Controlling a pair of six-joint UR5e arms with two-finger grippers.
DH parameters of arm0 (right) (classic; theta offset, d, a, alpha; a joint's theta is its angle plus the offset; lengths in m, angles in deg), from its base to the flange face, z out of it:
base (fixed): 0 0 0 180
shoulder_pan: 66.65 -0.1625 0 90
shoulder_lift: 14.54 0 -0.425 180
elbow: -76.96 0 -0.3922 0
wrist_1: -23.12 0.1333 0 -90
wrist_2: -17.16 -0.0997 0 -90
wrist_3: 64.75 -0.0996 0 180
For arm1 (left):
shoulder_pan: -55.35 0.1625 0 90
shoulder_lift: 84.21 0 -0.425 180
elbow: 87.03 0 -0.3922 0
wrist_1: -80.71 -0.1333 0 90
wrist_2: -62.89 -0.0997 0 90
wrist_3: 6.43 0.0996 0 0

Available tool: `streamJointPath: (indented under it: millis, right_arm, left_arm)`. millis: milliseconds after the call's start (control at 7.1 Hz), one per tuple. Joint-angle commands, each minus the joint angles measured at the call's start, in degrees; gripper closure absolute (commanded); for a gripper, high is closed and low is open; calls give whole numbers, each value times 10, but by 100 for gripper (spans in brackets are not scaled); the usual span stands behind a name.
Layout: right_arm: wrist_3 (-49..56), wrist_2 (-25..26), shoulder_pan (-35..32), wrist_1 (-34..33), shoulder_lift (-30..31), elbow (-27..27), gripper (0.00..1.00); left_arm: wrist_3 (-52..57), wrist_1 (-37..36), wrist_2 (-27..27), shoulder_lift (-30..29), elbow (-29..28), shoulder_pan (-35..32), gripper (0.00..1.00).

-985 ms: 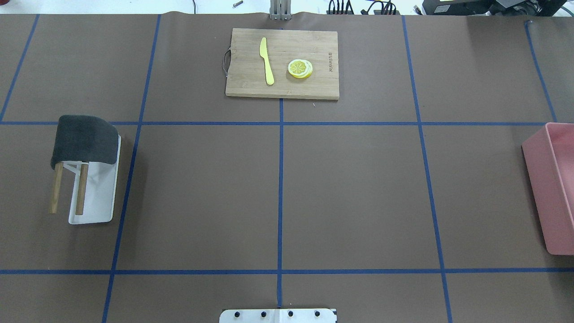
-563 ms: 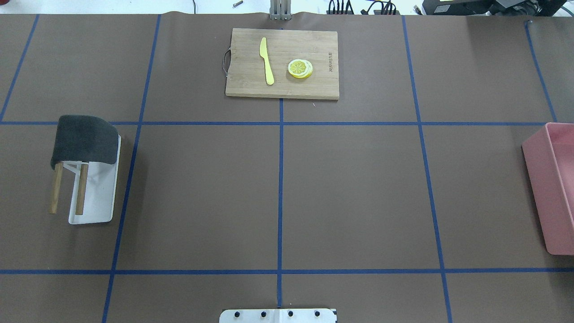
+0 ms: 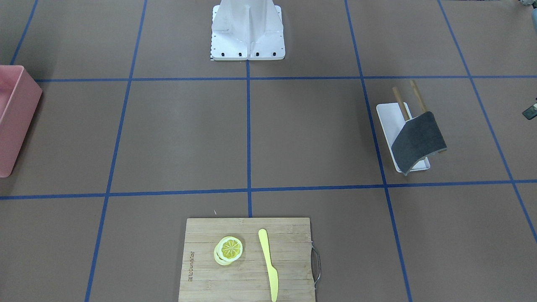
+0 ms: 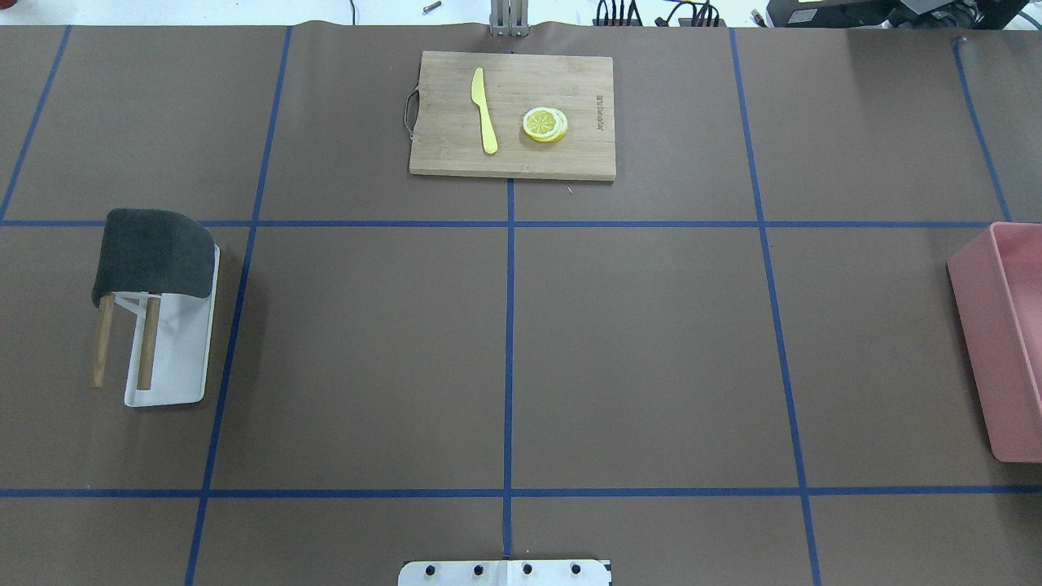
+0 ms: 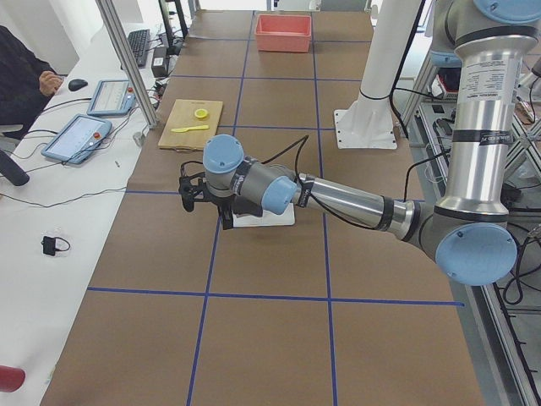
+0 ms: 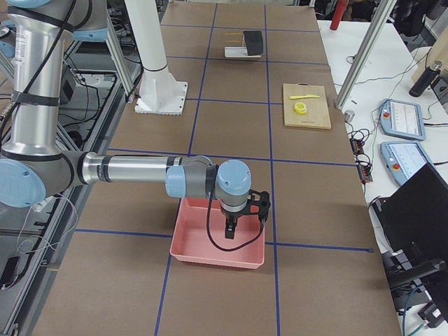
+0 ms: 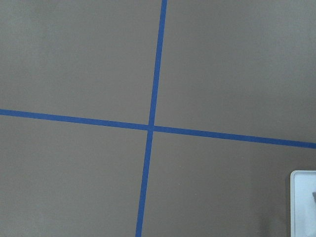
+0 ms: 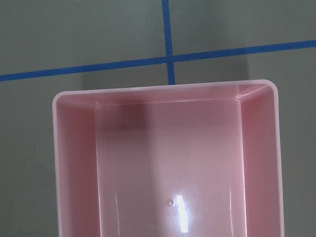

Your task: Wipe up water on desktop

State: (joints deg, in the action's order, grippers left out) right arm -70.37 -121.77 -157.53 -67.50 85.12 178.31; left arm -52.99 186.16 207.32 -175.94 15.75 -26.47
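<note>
The desktop (image 4: 635, 350) is a matte brown surface crossed by blue tape lines; I see no water on it in any view. A dark grey cloth (image 4: 151, 252) hangs over a small rack with two wooden bars on a white base (image 4: 175, 366) at the left. My left gripper (image 5: 221, 211) hangs over the desktop right beside that rack; it is open. My right gripper (image 6: 229, 229) hangs above the pink bin (image 6: 218, 245); it is open. Neither gripper shows in the overhead view.
A bamboo cutting board (image 4: 513, 114) at the far middle carries a yellow knife (image 4: 484, 110) and lemon slices (image 4: 545, 124). The pink bin (image 4: 1005, 342) stands at the right edge and looks empty in the right wrist view (image 8: 168, 168). The robot's base plate (image 4: 505, 572) is at the near edge.
</note>
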Motion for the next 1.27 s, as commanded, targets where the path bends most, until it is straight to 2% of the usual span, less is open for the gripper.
streamJointPath:
  millis: [0, 282, 563, 985, 1126]
  right_arm:
    - [0, 0, 0, 0, -1, 0, 0]
    - [0, 1, 1, 0, -1, 0, 0]
    - [-1, 0, 1, 0, 0, -1, 0]
    - [-1, 0, 1, 0, 0, -2, 0]
    - [-1, 0, 1, 0, 0, -2, 0]
  left_arm:
    - [-118, 95, -12, -2, -6, 79, 2]
    - [-121, 114, -46, 0, -6, 147, 2]
    - [-120, 114, -46, -4, -6, 163, 3]
    - [-120, 114, -73, -5, -9, 196, 20]
    - [-120, 115, -74, -5, -11, 199, 30]
